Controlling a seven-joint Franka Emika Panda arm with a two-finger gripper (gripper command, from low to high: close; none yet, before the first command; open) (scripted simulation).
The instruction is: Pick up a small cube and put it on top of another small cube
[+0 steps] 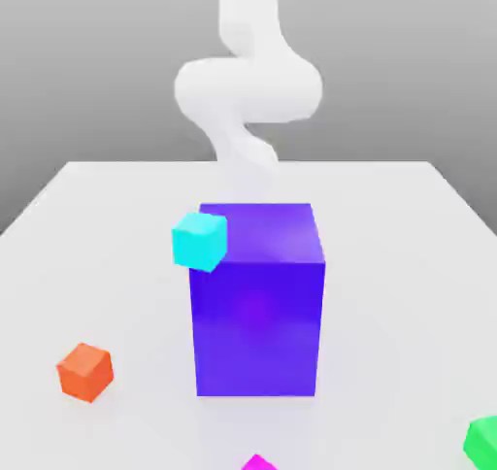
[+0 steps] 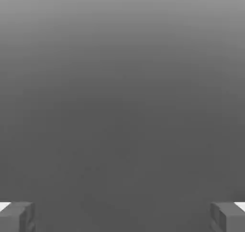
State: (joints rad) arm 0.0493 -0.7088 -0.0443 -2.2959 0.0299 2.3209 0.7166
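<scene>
Several small cubes show in the exterior view. A cyan cube point(image 1: 200, 241) sits against the upper left corner of a tall purple block point(image 1: 258, 303); what it rests on I cannot tell. An orange cube point(image 1: 85, 371) lies on the white table at the front left. At the front right edge is a green cube point(image 1: 482, 443), and a magenta cube point(image 1: 258, 463) peeks in at the bottom. The white arm point(image 1: 248, 89) rises behind the block. In the hand view my gripper point(image 2: 122, 216) is open, its fingertips point(image 2: 17, 216) far apart with nothing between them, facing plain grey.
The tall purple block stands in the middle of the white table point(image 1: 388, 225) and hides what lies behind it. The table's far edge runs behind the arm, and its sides narrow toward the back.
</scene>
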